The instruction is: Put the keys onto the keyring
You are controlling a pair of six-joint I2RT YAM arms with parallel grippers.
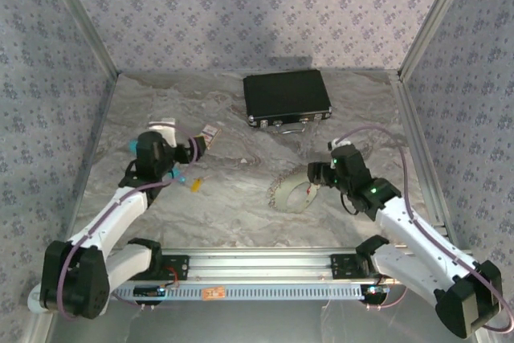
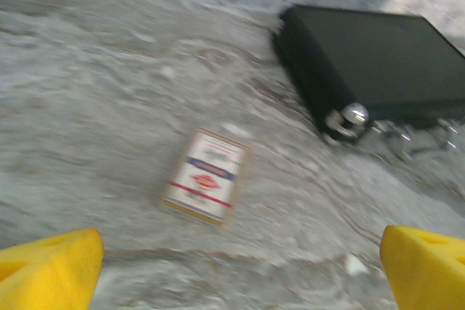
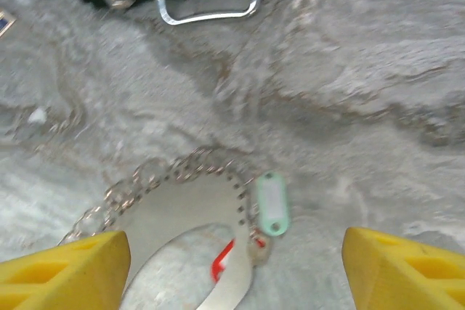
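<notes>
With both grippers open, the red-tagged keyring (image 3: 222,261) lies on the worktop (image 1: 241,170) centred between the fingers of the right gripper (image 3: 236,246), whereas the keys (image 1: 194,184) lie just beside the left gripper (image 1: 197,149), on its base side.

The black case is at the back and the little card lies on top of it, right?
No. The black case is at the back, but the little card lies on the table, apart from it; the left wrist view shows that.
</notes>
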